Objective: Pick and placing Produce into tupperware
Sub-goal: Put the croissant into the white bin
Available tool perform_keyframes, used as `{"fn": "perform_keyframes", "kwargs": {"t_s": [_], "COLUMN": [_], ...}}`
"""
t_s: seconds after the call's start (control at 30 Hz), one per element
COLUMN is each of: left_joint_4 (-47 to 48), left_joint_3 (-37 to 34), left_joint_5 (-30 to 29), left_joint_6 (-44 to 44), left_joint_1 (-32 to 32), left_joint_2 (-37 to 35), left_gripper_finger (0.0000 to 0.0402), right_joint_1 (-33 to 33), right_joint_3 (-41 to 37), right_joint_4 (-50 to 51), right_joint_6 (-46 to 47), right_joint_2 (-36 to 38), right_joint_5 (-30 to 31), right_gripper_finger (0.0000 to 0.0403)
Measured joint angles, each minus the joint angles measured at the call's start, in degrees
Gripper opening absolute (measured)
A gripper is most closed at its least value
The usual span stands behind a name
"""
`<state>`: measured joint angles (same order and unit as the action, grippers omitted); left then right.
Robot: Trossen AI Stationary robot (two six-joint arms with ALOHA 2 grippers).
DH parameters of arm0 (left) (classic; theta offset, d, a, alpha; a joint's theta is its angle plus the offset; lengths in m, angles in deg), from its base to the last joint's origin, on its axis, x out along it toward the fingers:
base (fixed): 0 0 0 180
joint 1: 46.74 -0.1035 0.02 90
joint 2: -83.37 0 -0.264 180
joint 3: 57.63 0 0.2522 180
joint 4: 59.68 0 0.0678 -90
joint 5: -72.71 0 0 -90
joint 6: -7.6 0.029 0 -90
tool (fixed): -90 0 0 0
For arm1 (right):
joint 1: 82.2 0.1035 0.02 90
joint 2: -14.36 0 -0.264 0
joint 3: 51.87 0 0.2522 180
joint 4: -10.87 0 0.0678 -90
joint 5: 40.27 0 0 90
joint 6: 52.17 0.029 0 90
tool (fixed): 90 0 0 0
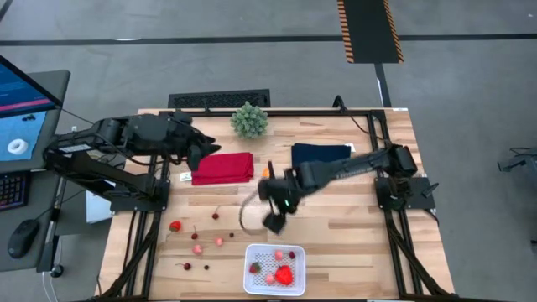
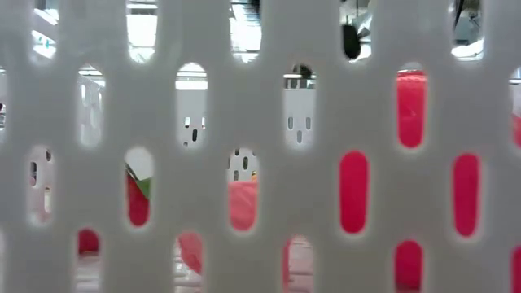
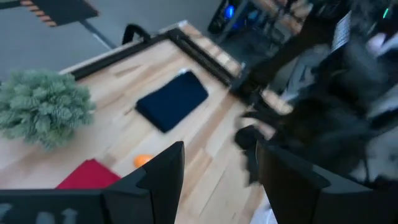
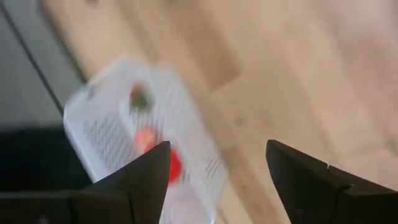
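Observation:
The white tupperware (image 1: pixel 274 268) sits at the table's near edge, holding a red pepper piece (image 1: pixel 285 274), a strawberry (image 1: pixel 255 268) and pinkish pieces (image 1: pixel 278 254). Its mesh wall (image 2: pixel 269 146) fills the low view, with red and pink pieces showing through the holes. Loose produce lies to its left: a strawberry (image 1: pixel 174 226), pink pieces (image 1: pixel 198 248) and cherries (image 1: pixel 186 266). An orange piece (image 3: pixel 143 160) lies by the red cloth. My right gripper (image 1: pixel 275 221) hovers open just beyond the tupperware (image 4: pixel 143 137), empty (image 4: pixel 217 168). My left gripper (image 1: pixel 201 148) moves, part open, near the red cloth.
A red folded cloth (image 1: pixel 222 168) and a navy one (image 1: pixel 320 154) lie in the far half of the table, with a bushy green plant (image 1: pixel 249 120) behind them. A black patterned panel sits past the far edge. Bare wood lies right of the tupperware.

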<state>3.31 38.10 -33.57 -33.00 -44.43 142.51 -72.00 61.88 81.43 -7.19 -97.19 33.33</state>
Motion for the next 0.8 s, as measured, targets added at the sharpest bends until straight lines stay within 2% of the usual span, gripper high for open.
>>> {"fn": "perform_keyframes", "kwargs": {"t_s": [0.27,0.47,0.6,0.67,0.8], "left_joint_4": [3.2,6.8,8.4,9.3,11.6], "left_joint_3": [0.0,0.0,0.0,0.0,0.0], "left_joint_5": [-3.3,-2.9,1.7,4.5,7.9], "left_joint_6": [-2.4,-2.2,1.7,4.4,5.9], "left_joint_1": [-0.2,-0.1,-0.1,-0.1,-0.1], "left_joint_2": [-4.9,-9.9,-11.8,-12.6,-14.2], "left_gripper_finger": [0.019,0.019,0.019,0.019,0.019], "right_joint_1": [-6.9,-11.1,-13.2,-13.7,-14.5], "right_joint_3": [0.0,0.0,0.0,0.0,0.0], "right_joint_4": [-11.7,-11.2,-13.9,-12.4,-8.4], "right_joint_6": [12.7,22.5,29.5,32.7,36.3], "right_joint_2": [-0.1,-0.2,-0.2,-0.2,-0.3], "right_joint_5": [0.4,6.6,10.3,13.0,13.8], "right_gripper_finger": [0.0286,0.0286,0.0287,0.0287,0.0287]}}
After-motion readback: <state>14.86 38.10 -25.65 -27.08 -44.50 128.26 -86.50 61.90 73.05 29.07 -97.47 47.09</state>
